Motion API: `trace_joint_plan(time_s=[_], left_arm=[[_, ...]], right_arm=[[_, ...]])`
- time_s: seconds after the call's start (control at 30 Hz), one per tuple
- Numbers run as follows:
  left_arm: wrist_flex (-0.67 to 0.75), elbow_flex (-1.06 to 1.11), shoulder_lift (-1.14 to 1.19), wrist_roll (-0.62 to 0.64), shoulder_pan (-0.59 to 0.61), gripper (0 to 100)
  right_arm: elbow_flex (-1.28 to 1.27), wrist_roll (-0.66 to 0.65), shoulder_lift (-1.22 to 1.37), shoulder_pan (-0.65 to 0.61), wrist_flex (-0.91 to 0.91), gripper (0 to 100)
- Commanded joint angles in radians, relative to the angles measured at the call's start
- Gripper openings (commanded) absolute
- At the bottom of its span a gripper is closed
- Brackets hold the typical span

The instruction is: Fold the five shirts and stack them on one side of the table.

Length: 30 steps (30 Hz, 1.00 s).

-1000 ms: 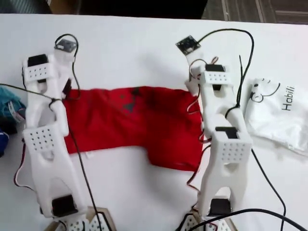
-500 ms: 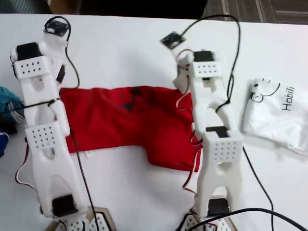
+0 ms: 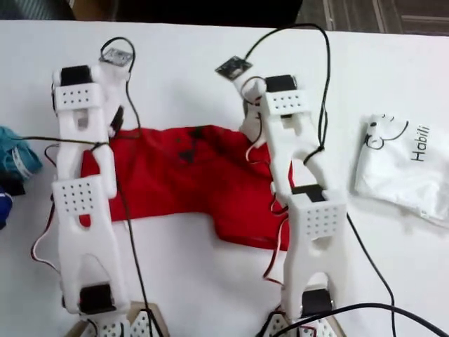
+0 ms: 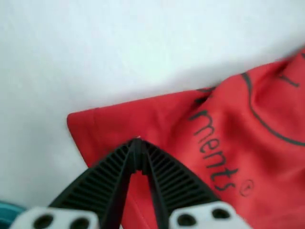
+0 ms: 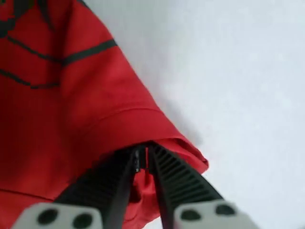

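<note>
Both arms have shifted in the high view since one second ago: the right arm [image 3: 309, 210] has moved step by step toward the left arm [image 3: 81, 196], and the left arm went outward and then came back over the end of the red shirt [image 3: 189, 175]. The upper corner of the shirt on the right arm's side has come inward with it.

The red shirt lies spread across the middle of the white table [image 3: 182, 63], between the two arms and partly under them. The left hand [image 4: 137, 143] is closed tip to tip on the cloth near a corner of the shirt [image 4: 214, 143]. The right hand [image 5: 142, 151] is closed as well, with a folded edge of the shirt [image 5: 57, 119] pinched between its tips.

Beside the right arm, well apart from the red shirt, lies a white shirt [image 3: 407, 168] with dark print. At the table edge beside the left arm we see a teal cloth [image 3: 14, 158], cut off by the frame, and below it a small blue thing [image 3: 3, 207] that we cannot make out. Black cables [image 3: 326, 77] loop over the arms.

From above, the white arm bodies cover both ends of the red shirt. We count two arms, one red shirt, one white shirt and one teal cloth.
</note>
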<state>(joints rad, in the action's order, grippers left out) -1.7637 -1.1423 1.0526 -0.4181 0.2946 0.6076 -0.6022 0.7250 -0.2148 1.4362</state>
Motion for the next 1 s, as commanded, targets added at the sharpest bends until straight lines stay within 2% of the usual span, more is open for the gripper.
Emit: trace_joint_plan(time_s=[0.0, 0.2, 0.53, 0.77, 0.97], left_arm=[[0.063, 0.033, -0.008, -0.003, 0.052, 3], [0.206, 0.113, -0.008, -0.080, 0.086, 3], [0.345, 0.182, -0.008, -0.086, 0.092, 3], [0.325, 0.165, -0.023, -0.078, 0.112, 3], [0.176, -0.033, -0.035, -0.078, 0.101, 3]], right_arm=[[0.046, -0.046, 0.044, 0.061, -0.061, 2.1], [0.052, -0.110, 0.153, 0.145, -0.165, 2.1], [0.083, -0.112, 0.163, 0.177, -0.286, 2.1], [0.227, -0.112, 0.157, 0.200, -0.243, 2.0], [0.423, -0.104, 0.159, 0.185, -0.061, 2.0]])
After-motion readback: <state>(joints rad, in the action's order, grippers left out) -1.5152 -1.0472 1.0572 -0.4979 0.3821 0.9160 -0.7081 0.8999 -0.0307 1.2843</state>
